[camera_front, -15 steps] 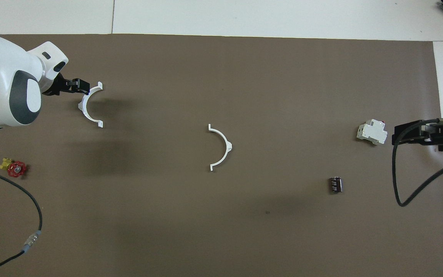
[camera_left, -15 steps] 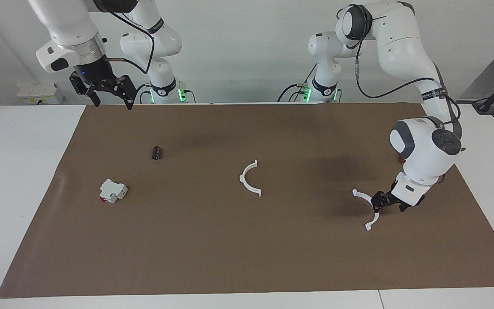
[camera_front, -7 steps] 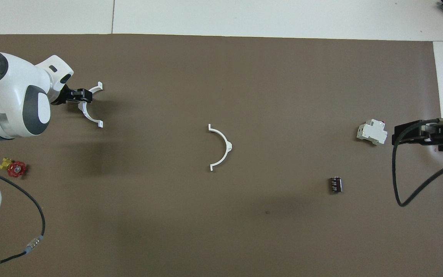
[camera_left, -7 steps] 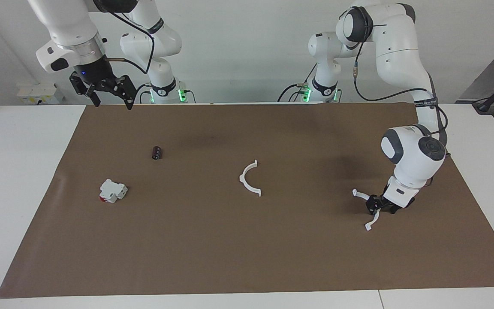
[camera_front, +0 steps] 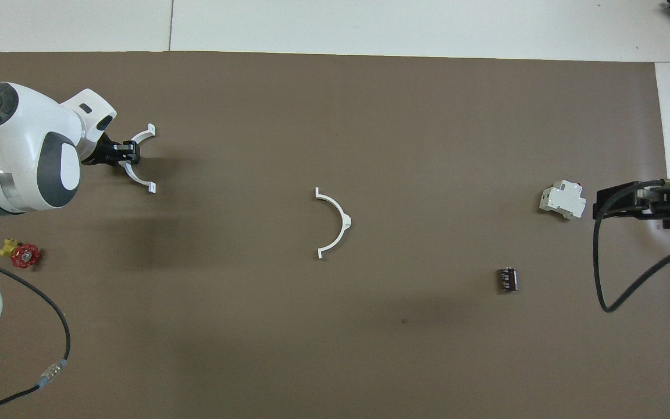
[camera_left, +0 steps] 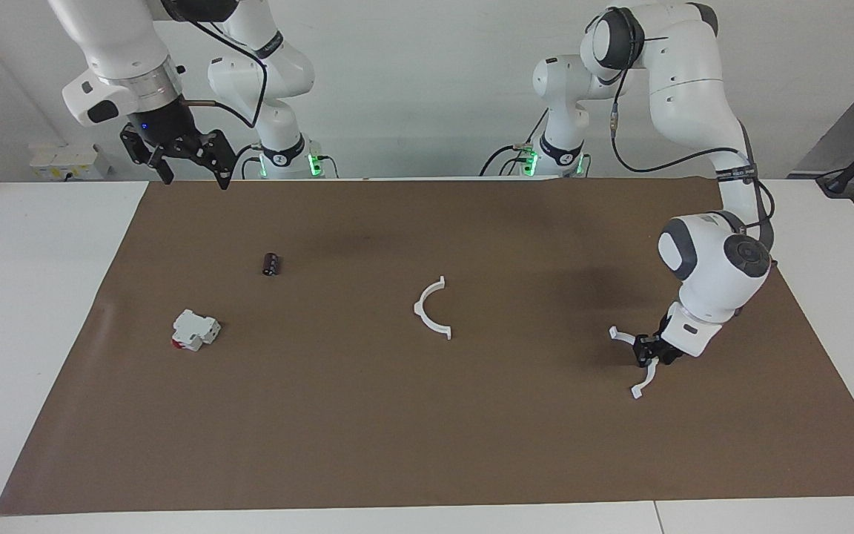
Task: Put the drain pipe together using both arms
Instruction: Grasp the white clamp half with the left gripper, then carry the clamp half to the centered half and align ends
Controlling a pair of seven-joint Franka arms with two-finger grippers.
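Observation:
The drain pipe lies as two separate thin white arcs on the brown mat (camera_left: pixel 397 430). One arc (camera_left: pixel 427 315) (camera_front: pixel 338 212) rests alone mid-mat. The other arc (camera_left: pixel 622 336) (camera_front: pixel 137 177) lies toward the left arm's end of the table. My left gripper (camera_left: pixel 646 348) (camera_front: pixel 128 152) is down at the mat, closing on this arc's middle, and both arc ends stick out past the fingers. My right gripper (camera_left: pixel 190 159) (camera_front: pixel 602 205) waits open and empty, raised over the mat's edge at the right arm's end.
A boxy white block with a red part (camera_left: pixel 195 330) (camera_front: pixel 562 201) and a small dark cylinder (camera_left: pixel 271 264) (camera_front: pixel 508 279) lie toward the right arm's end. A red and yellow valve handle (camera_front: pixel 24 255) sits by the left arm, nearer the robots than the left gripper's arc.
The left gripper has come down over the arc at the left arm's end and is closing its fingers on the arc's middle. The right arm has stayed still.

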